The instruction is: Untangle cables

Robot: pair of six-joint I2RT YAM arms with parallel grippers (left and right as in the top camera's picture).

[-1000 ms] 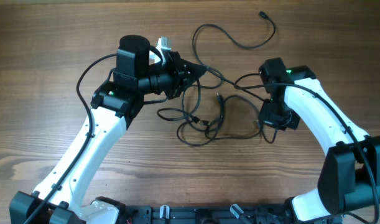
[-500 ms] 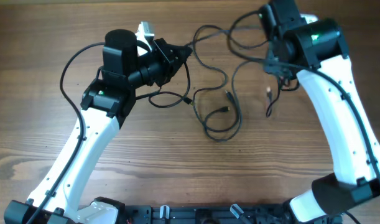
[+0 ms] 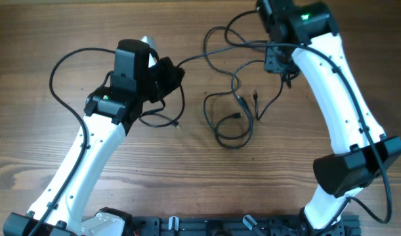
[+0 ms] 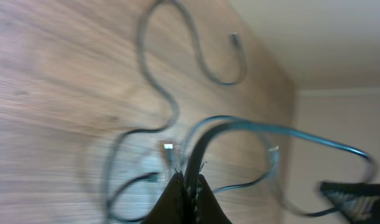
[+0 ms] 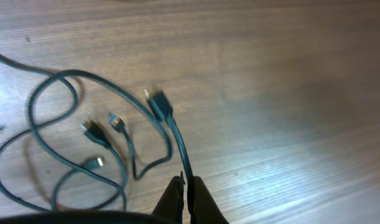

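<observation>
- While the wooden table (image 3: pixel 42 39) fills the whole frame, the cables (image 3: pixel 239 103) sprawl in loose loops around upper centre.
- Left gripper (image 4: pixel 186 185), just left of the loops, is pinched tight on one strand.
- Right gripper (image 5: pixel 185 185), up at top right, is clamped on another strand.

The cables (image 3: pixel 228 134) are spread on the table (image 3: pixel 56 39) between the 2 arms, behind its middle. The left gripper (image 3: pixel 177 73) is set at their left, the right gripper (image 5: pixel 183 185) at their far right. 1 strand (image 3: pixel 207 56) is run from one gripper toward the other. A loop (image 3: pixel 220 137) is laid in front of it, with 3 plug ends (image 3: pixel 241 103) gathered in and just beside it. 1 more plug end (image 3: pixel 178 125) is found in front of the left gripper.
</observation>
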